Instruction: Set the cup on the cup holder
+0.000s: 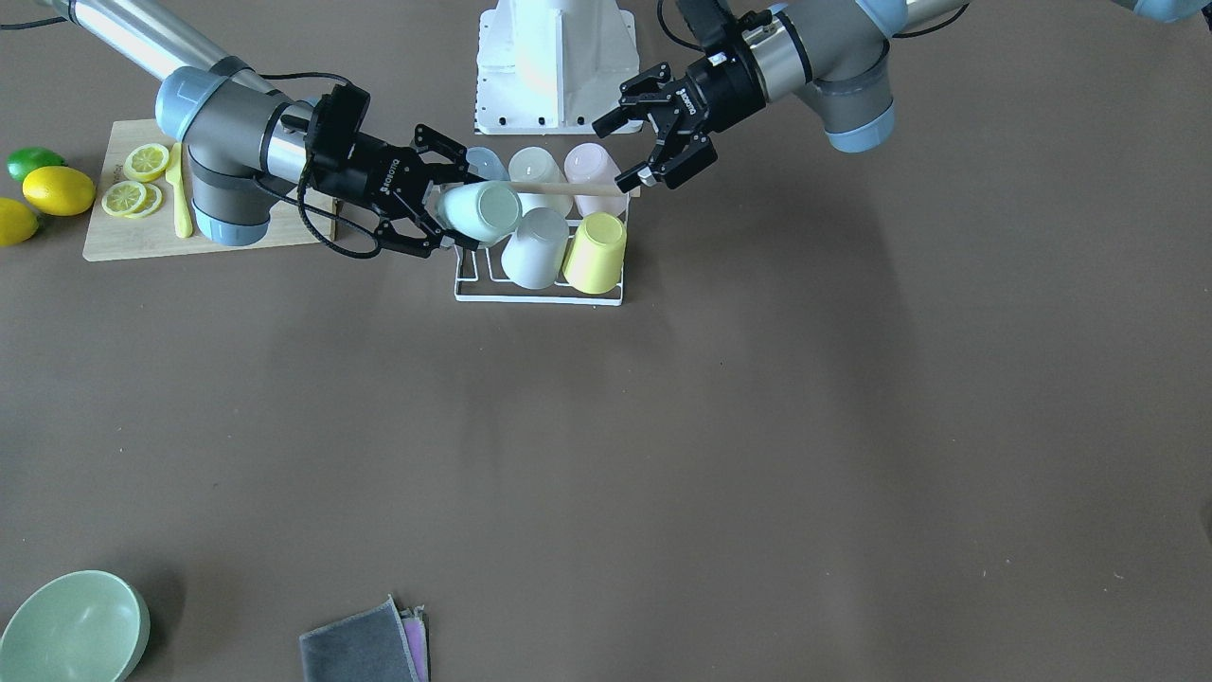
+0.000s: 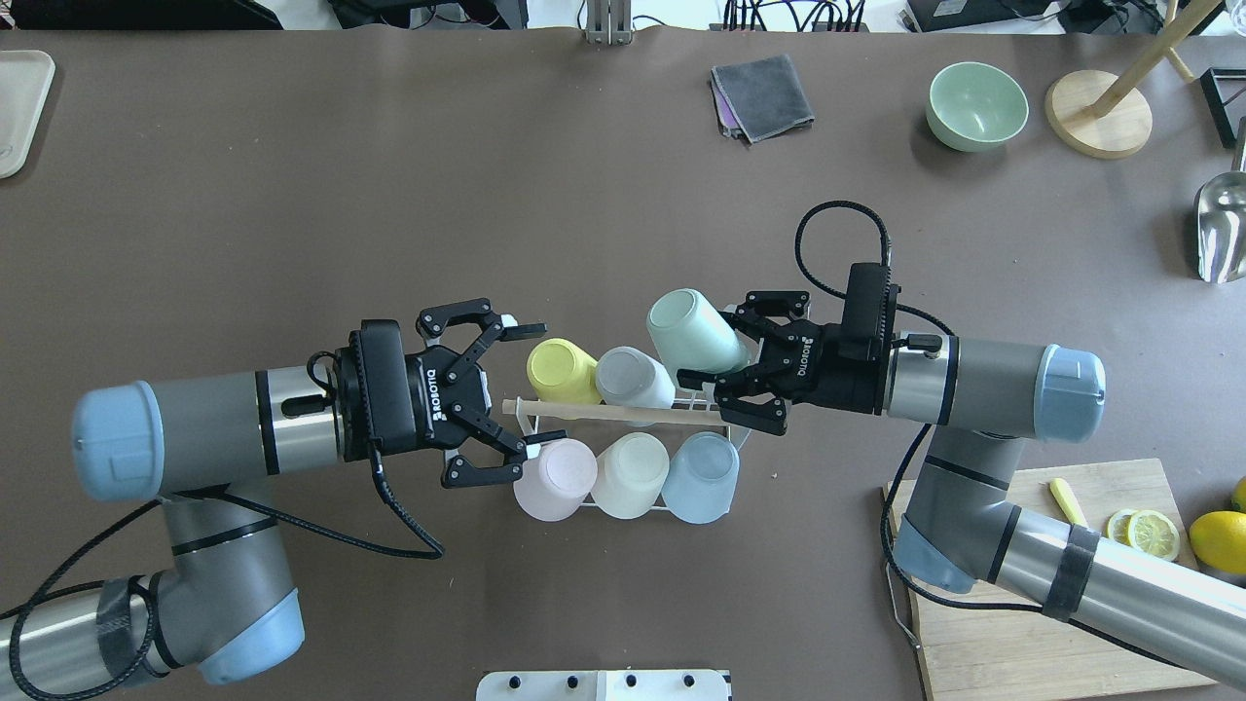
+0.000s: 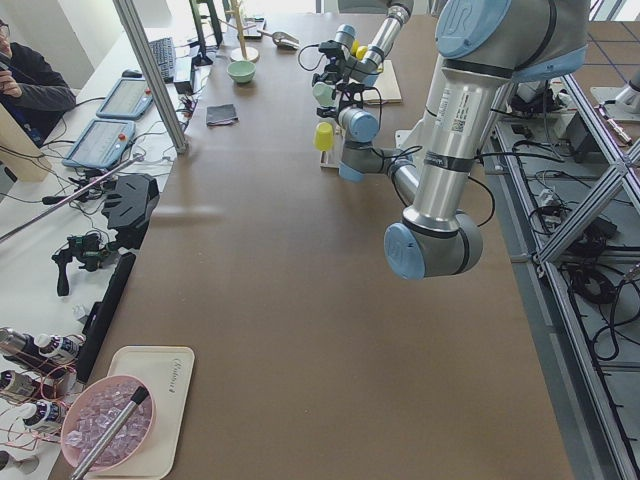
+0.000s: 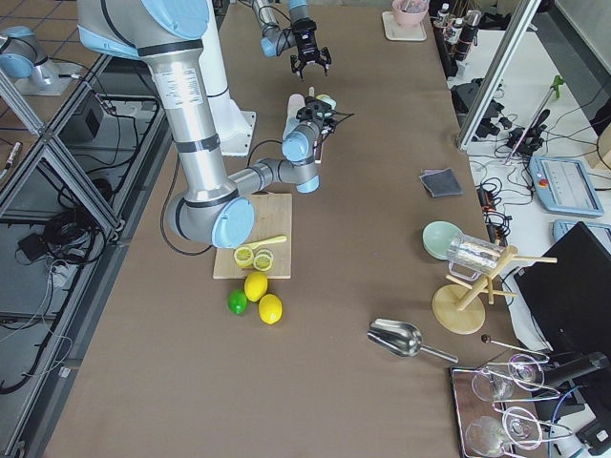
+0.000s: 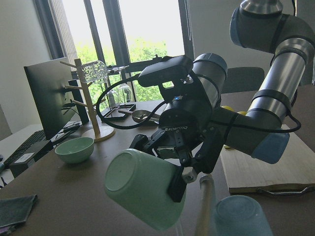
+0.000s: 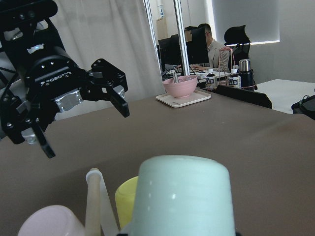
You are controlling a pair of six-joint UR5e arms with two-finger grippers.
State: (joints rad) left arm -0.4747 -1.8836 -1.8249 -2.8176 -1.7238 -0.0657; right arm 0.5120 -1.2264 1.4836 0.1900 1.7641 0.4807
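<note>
**Front view:** a smooth mint-green plastic cup (image 1: 481, 212), tilted, is clamped in the right gripper (image 1: 459, 210) over the white wire cup holder (image 1: 538, 300). Five pastel tapered cups (image 1: 596, 251) already sit inverted there.

**Overhead:** the left gripper (image 2: 531, 389) gapes empty beside the pale wooden rod (image 2: 623, 413). Seating and release apparently remain.

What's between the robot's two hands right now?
The cup holder with five cups racked, shown in the overhead view; the mint cup in the right hand hangs over it.
</note>
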